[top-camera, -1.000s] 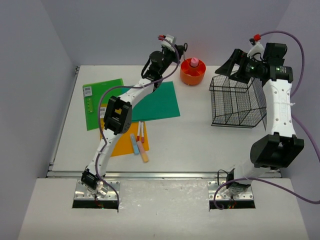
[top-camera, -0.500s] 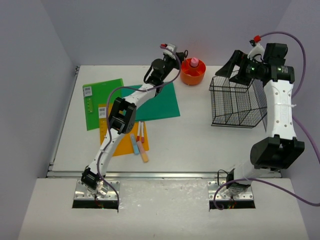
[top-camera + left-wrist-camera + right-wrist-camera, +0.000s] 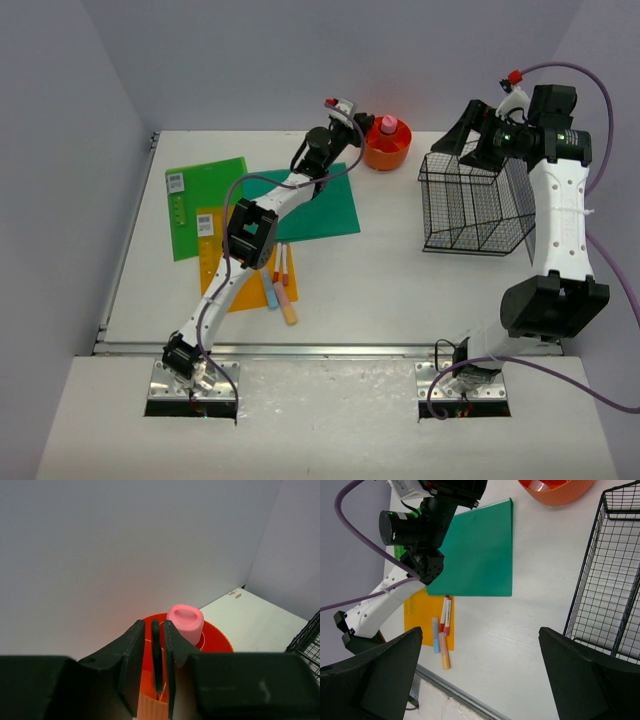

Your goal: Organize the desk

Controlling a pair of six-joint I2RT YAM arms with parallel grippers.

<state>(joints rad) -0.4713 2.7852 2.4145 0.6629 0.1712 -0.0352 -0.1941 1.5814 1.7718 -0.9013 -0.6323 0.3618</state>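
Observation:
The white desk point(image 3: 390, 290) holds a green folder point(image 3: 205, 205), a teal folder point(image 3: 315, 205) and an orange folder point(image 3: 232, 285). Two red-and-white markers point(image 3: 280, 262), a blue highlighter point(image 3: 268, 288) and an orange highlighter point(image 3: 286, 303) lie by the orange folder. My left gripper point(image 3: 356, 124) reaches to the orange cup point(image 3: 386, 150), which holds a pink-topped thing point(image 3: 388, 126). In the left wrist view its jaws point(image 3: 156, 650) are slightly open around a thin black pen point(image 3: 156, 655) over the cup point(image 3: 215, 640). My right gripper point(image 3: 476, 138) is wide open and empty above the basket.
A black wire basket point(image 3: 475, 205) stands at the back right, also at the right edge of the right wrist view point(image 3: 605, 580). Lavender walls point(image 3: 60, 150) enclose the desk. A metal rail point(image 3: 320, 351) runs along its front edge.

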